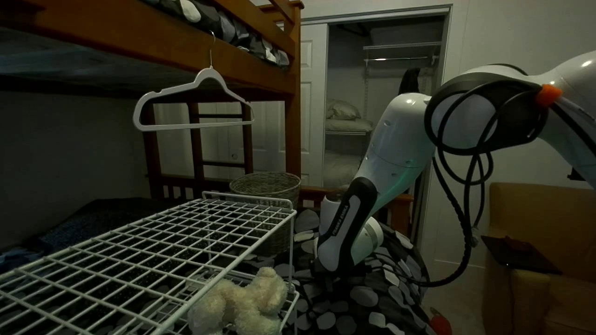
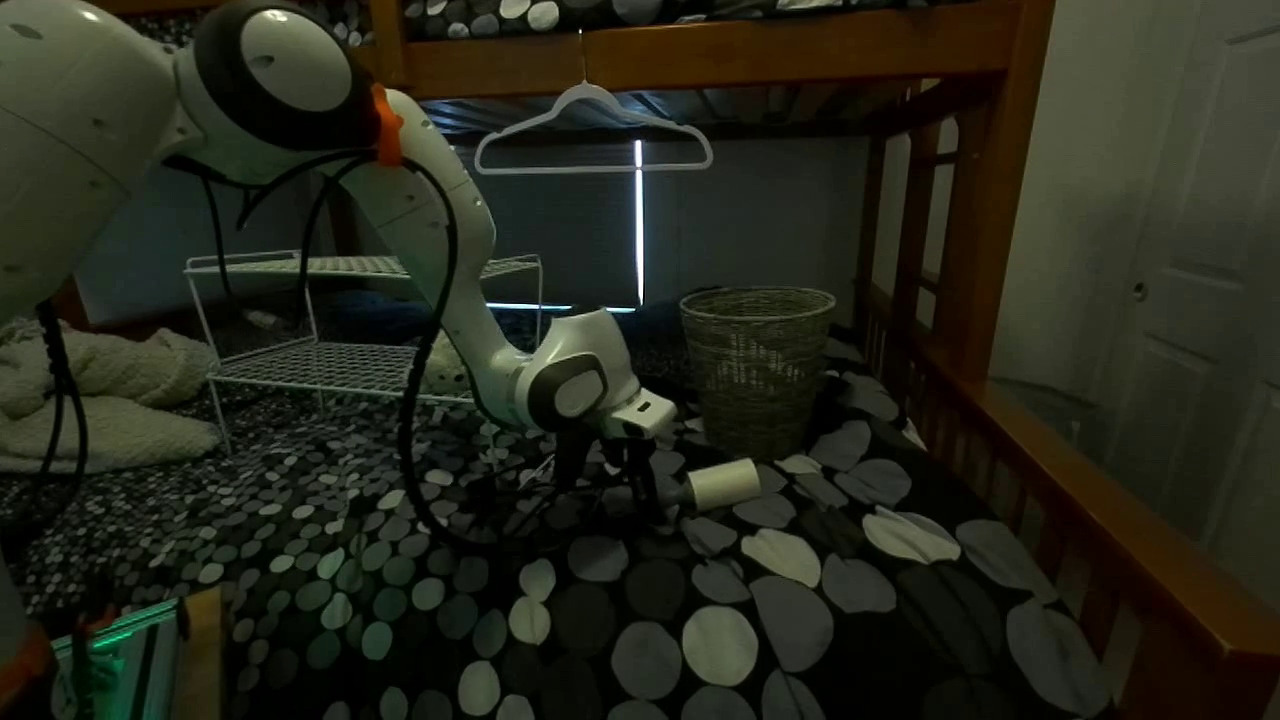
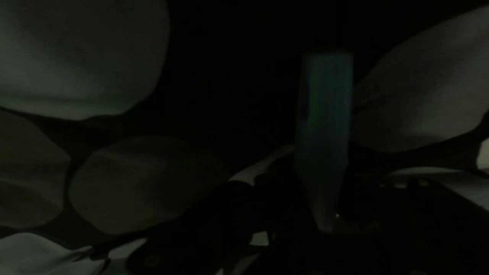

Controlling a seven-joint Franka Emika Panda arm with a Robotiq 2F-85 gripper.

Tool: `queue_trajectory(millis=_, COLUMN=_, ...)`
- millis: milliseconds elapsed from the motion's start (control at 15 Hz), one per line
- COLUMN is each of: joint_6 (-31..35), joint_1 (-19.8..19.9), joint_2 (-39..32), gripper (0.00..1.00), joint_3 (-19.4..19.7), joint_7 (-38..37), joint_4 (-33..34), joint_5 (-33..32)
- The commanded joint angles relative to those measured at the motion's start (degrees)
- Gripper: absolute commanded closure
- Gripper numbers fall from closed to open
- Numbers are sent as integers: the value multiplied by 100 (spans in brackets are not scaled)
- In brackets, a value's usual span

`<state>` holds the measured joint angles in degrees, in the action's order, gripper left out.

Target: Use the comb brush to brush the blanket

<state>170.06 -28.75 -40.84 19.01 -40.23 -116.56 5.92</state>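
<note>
The blanket is black with white and grey polka dots, spread over the bed in both exterior views [image 1: 365, 296] [image 2: 720, 645], and fills the wrist view [image 3: 145, 183]. My gripper [image 2: 612, 485] points down close to the blanket; it is a dark shape in an exterior view [image 1: 333, 278]. The comb brush [image 2: 724, 485] has a pale cylindrical head and a darker handle that runs into the fingers. In the dark wrist view the brush [image 3: 326, 114] stretches away from between the fingers [image 3: 324, 206], which look shut on its narrow end. Whether its head touches the blanket I cannot tell.
A wicker basket [image 2: 757, 370] stands just behind the brush. A white wire rack [image 1: 153, 251] holds a cream fluffy toy [image 1: 251, 300]. A white hanger [image 2: 593, 135] hangs from the upper bunk rail. The wooden bed rail [image 2: 1110, 500] edges the bed. Loose cables droop from the arm.
</note>
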Motion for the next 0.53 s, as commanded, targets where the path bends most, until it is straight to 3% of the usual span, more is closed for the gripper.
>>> queue_trajectory(millis=0, joint_6=-502, joint_1=363, joint_2=54, gripper=95, joint_3=-125, joint_7=-20, joint_4=3, joint_5=23)
queue_trajectory(millis=467, joint_6=-1124, joint_1=766, joint_2=380, gripper=95, joint_3=-123, joint_7=-371, joint_4=-333, joint_5=-56)
